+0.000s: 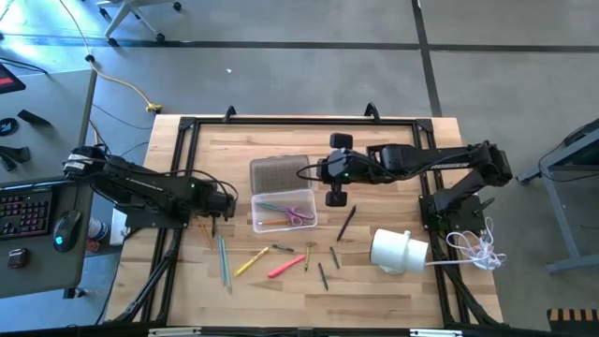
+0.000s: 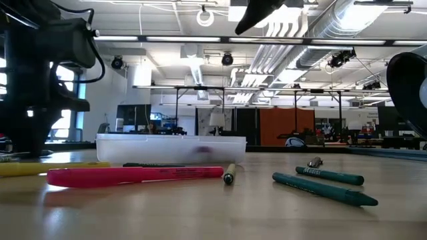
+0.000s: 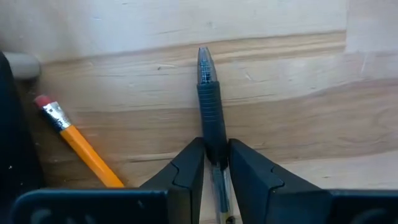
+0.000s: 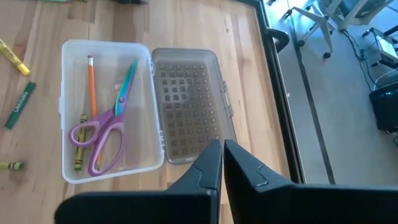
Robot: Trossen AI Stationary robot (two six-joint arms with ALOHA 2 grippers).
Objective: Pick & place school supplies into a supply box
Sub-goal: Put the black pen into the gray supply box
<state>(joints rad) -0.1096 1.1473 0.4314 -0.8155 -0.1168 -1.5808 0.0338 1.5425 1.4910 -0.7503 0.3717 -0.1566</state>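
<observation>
- Your left gripper [image 3: 214, 168] is clamped on a dark pen [image 3: 210, 106] at the table [image 1: 393, 281], left of the supply box [image 1: 284, 210]
- Your right gripper [image 4: 222, 163] is pinched closed, empty, above the lid [image 4: 186, 106]; purple scissors [image 4: 99, 134] lie inside the box

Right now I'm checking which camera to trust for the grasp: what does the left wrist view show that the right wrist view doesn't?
Only the left wrist view: the left gripper shut on a dark pen above the wood, with an orange pencil lying beside it.

Only the right wrist view: the right gripper shut and empty above the open supply box, whose ribbed lid lies flat beside the tray holding purple scissors.

Both: the wooden table.
</observation>
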